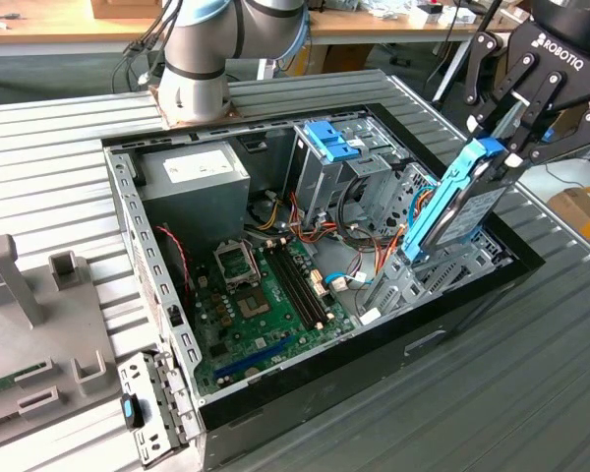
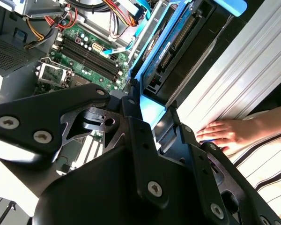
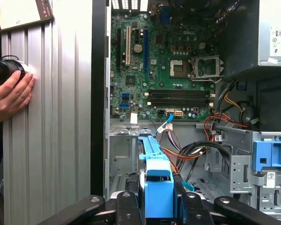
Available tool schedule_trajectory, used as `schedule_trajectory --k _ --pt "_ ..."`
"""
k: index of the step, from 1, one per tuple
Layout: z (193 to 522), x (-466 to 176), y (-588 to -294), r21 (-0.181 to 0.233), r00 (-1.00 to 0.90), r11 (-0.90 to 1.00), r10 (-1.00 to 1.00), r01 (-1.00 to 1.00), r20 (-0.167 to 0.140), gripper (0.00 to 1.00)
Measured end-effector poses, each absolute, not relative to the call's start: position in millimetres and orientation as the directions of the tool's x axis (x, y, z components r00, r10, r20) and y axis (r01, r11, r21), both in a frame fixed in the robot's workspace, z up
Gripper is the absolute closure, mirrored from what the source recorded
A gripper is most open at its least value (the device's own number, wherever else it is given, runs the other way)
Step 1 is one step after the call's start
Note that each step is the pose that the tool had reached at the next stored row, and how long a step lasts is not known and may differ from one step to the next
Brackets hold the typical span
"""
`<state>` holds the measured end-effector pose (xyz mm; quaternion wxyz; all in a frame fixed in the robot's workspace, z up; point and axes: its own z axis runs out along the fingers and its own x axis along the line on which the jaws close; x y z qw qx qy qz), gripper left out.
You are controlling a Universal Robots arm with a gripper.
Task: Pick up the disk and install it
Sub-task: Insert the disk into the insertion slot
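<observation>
Glossy blue plast. rails [image 1: 441, 205] on disk [image 1: 475, 214]

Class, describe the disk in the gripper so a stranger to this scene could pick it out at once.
Find the open computer case on the ribbed table. At its end on the exterior view's right, the gripper holds the disk tilted above the drive bays. It is a flat dark slab with bright blue side rails, unlike the wide blue latch plate on the middle cage.

Dark disk [image 1: 469, 212] with bright blue rails, black gripper [image 1: 503, 144], green motherboard [image 1: 265, 305], grey ribbed table [image 1: 59, 167], white sleeve [image 2: 270, 164] with black stripes.
</observation>
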<state>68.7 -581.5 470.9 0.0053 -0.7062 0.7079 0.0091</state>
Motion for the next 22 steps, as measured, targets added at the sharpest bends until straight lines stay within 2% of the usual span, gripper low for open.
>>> schedule_trajectory --k 22 --pt "461.0 68.7 -581.4 0.005 -0.003 0.002 -1.0 -1.0 -0.025 0.64"
